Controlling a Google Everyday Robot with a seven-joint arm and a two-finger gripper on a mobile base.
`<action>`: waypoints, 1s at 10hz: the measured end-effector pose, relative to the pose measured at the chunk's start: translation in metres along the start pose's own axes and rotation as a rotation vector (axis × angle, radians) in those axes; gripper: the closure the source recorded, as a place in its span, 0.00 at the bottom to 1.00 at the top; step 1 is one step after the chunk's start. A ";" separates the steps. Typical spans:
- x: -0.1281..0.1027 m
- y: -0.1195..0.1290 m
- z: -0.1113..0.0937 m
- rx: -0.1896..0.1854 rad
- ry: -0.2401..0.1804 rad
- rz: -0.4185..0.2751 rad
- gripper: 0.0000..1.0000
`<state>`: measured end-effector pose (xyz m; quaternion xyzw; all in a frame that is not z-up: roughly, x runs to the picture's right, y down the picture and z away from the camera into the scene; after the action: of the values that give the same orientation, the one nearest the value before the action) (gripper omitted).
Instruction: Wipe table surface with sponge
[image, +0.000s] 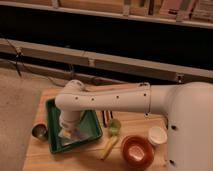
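The light-brown wooden table surface (137, 121) fills the lower part of the camera view. My white arm reaches in from the right, and my gripper (67, 129) hangs above the green tray (52, 109) on the table's left side. A small pale grey-blue pad with a yellowish part, the sponge (64, 134), shows right at the gripper's tip, well above the tray's floor. The sponge is held in the gripper.
A small metal cup (39, 131) stands left of the tray. Right of the tray are dark utensils (105, 116), a green cup (114, 126), a long yellow stick-like item (108, 147), a red bowl (136, 150) and a white cup (157, 135). Grey floor lies to the left.
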<state>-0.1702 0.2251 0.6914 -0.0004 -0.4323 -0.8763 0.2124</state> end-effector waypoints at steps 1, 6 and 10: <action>-0.006 -0.007 0.002 0.015 -0.014 -0.005 0.98; -0.022 -0.030 0.010 0.097 -0.050 -0.051 0.98; -0.027 -0.036 0.020 0.156 -0.050 -0.071 0.98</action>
<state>-0.1628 0.2697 0.6711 0.0097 -0.5042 -0.8467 0.1697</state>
